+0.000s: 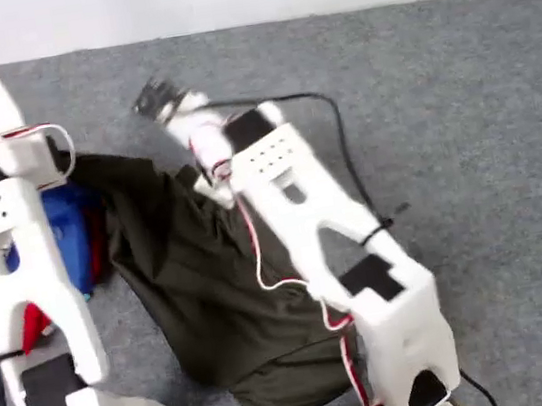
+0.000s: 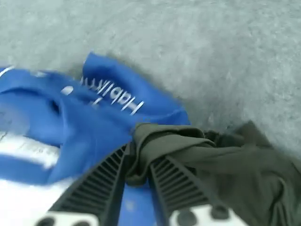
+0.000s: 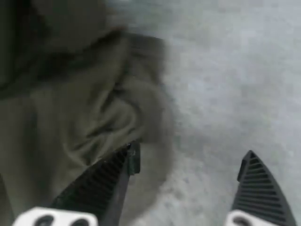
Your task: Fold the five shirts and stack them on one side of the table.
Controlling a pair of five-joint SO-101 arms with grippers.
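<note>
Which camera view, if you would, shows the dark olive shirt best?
The high view: the dark olive shirt lies spread between the arms. The left wrist view shows a bunched edge clamped in the left pincer; the right wrist view, rumpled cloth by the open right pincer.

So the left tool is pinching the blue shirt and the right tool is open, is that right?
No. The left wrist view shows the left tool pinching the dark green shirt, not the blue shirt. The right tool is open.
</note>
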